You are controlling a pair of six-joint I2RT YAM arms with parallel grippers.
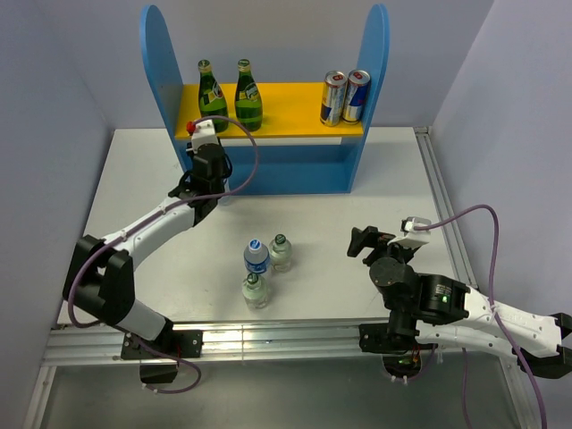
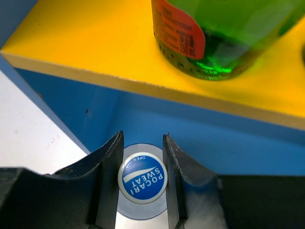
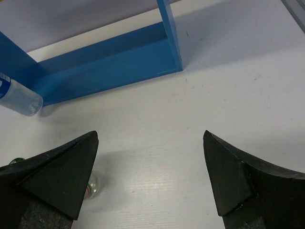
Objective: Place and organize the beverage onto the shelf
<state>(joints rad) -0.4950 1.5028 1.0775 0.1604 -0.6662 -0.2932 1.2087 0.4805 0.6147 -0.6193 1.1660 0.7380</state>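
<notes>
Left wrist: left gripper (image 2: 142, 147) is pinching the Pocari bottle (image 2: 142, 177) just below the shelf's (image 2: 71, 43) yellow board, right gripper (image 3: 151, 136) is sitting wide open.

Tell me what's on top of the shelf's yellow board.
On the yellow board, two green bottles stand at the left end, two cans at the right; the middle is bare. The left arm hides part of its front edge.

My left arm (image 1: 152, 222) and right arm (image 1: 500, 320) have white shells over black joints. The left cable (image 1: 254, 159) and right cable (image 1: 490, 239) are lilac. My left hand (image 2: 142, 164) and right hand (image 3: 150, 138) have matte black, wedge-shaped fingers. A white camera block (image 1: 204, 130) with a red dot is mounted on my left wrist.
</notes>
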